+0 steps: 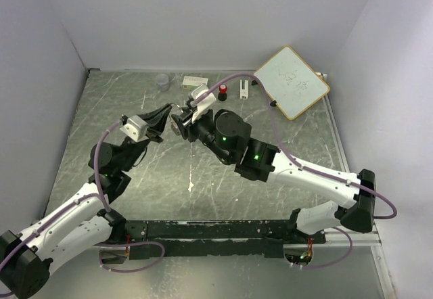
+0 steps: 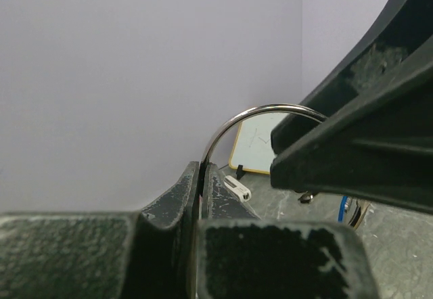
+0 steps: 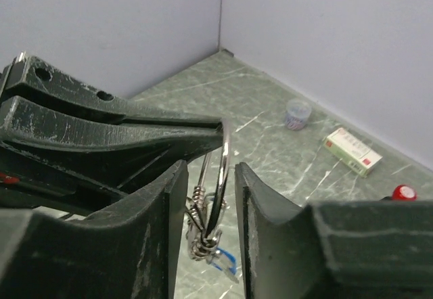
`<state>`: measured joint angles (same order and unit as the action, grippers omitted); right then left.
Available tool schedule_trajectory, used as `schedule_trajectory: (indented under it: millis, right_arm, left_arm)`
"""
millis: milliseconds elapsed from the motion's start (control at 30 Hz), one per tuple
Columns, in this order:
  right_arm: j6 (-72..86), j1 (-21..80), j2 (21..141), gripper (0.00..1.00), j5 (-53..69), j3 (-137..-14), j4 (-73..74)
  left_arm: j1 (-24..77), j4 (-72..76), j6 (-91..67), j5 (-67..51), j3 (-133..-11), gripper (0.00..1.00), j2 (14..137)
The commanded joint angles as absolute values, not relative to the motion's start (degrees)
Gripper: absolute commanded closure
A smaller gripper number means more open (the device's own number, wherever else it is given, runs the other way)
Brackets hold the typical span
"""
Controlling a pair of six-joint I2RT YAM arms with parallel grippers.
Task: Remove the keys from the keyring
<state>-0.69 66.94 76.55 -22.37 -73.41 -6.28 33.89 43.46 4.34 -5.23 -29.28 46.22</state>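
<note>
My left gripper (image 2: 203,170) is shut on the keyring (image 2: 270,107), a thin silver wire loop that arcs up out of its fingertips. The right wrist view has that keyring (image 3: 224,157) standing edge-on between the fingers of my right gripper (image 3: 210,167), which is open, with a narrow gap on each side of the wire. Small silver pieces (image 3: 203,235) and a blue-headed key (image 3: 226,262) dangle below the ring. From above, the left gripper (image 1: 166,113) and the right gripper (image 1: 181,124) meet tip to tip above the middle of the table.
At the back of the table lie a clear cup (image 1: 162,80), a white box (image 1: 195,80), a black object with a red top (image 1: 222,93) and a small white item (image 1: 243,89). A whiteboard (image 1: 291,82) leans at the back right. Walls close three sides.
</note>
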Motion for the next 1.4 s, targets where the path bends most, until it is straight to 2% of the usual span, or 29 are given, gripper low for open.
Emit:
schedule_trajectory:
  millis: [0, 100, 133, 200, 300, 400, 500, 633, 733, 900, 1000, 1033, 1067, 1133, 1167, 1300, 1333, 1367]
  right_arm:
    - [1.18, 67.13, 76.99, 0.73, -21.4, -73.17, -5.93]
    - [1.16, 67.15, 76.74, 0.98, -21.81, -72.8, -5.42]
    - [0.87, 67.17, 76.66, 1.0, -21.99, -72.78, -5.2]
    - [-0.63, 67.2, 76.89, 1.0, -22.73, -73.14, -4.42]
    - [-2.58, 67.16, 76.75, 1.0, -24.36, -73.82, -3.11]
    - [-4.08, 67.16, 75.63, 1.0, -24.31, -73.38, -3.5]
    - [-4.91, 67.15, 74.52, 1.0, -23.57, -73.28, -3.47]
    - [-4.79, 67.15, 73.92, 1.0, -22.61, -73.3, -2.9]
    - [-4.33, 67.2, 73.92, 1.0, -21.66, -73.6, -1.96]
    - [-3.61, 67.21, 73.91, 1.0, -20.72, -73.84, -0.48]
    - [-3.6, 67.15, 73.91, 1.0, -20.86, -73.61, -0.28]
    - [-3.56, 67.15, 73.92, 1.0, -20.98, -73.45, -0.31]
    - [-3.52, 67.23, 73.96, 1.0, -21.11, -73.21, -0.41]
    - [-3.45, 67.16, 73.87, 1.0, -21.61, -72.61, -0.67]
    - [-3.47, 67.16, 73.77, 1.0, -22.1, -72.29, -0.84]
    - [-4.6, 67.18, 72.99, 1.0, -27.39, -70.57, -1.95]
    - [-5.44, 67.17, 72.9, 0.94, -29.98, -69.99, -2.16]
    - [-6.18, 67.16, 72.8, 0.77, -32.72, -69.56, -2.19]
  left_arm:
    - [33.81, 46.78, 5.25, -5.49, -30.17, 0.93, 45.72]
    - [33.82, 46.7, 5.62, -5.13, -30.16, 0.93, 45.28]
    - [33.84, 46.72, 5.62, -5.26, -30.15, 0.93, 45.14]
    - [33.84, 46.65, 5.18, -5.25, -29.94, 0.89, 45.09]
    - [33.83, 46.37, 4.28, -4.45, -28.97, 0.64, 44.91]
    - [33.83, 47.45, 3.26, -2.59, -27.42, 0.53, 45.04]
    - [33.84, 50.01, 2.12, -2.59, -26.4, 0.33, 45.56]
    - [33.83, 51.1, 1.37, -5.15, -27.4, 0.22, 48.44]
    - [33.84, 51.99, 1.05, -5.94, -28.06, 0.2, 50.44]
    - [33.78, 56.38, 0.96, -5.44, -27.89, 0.23, 52.05]
    - [33.77, 58.13, 0.92, -5.78, -28.49, 0.31, 52.95]
    - [33.79, 58.59, 0.82, -6.13, -28.91, 0.37, 53.2]
    - [33.77, 58.88, 0.59, -6.56, -29.33, 0.47, 53.52]
    - [33.77, 59.48, -0.2, -6.85, -30.12, 0.85, 54.13]
    - [33.74, 59.47, -0.47, -7.32, -30.59, 0.92, 54.45]
    - [33.73, 56.54, -0.09, -13.45, -32.47, 0.93, 54.26]
    - [33.75, 55.57, 0.2, -13.46, -32.62, 0.93, 53.55]
    - [33.75, 53.46, 0.79, -12.61, -32.86, 0.93, 52.75]
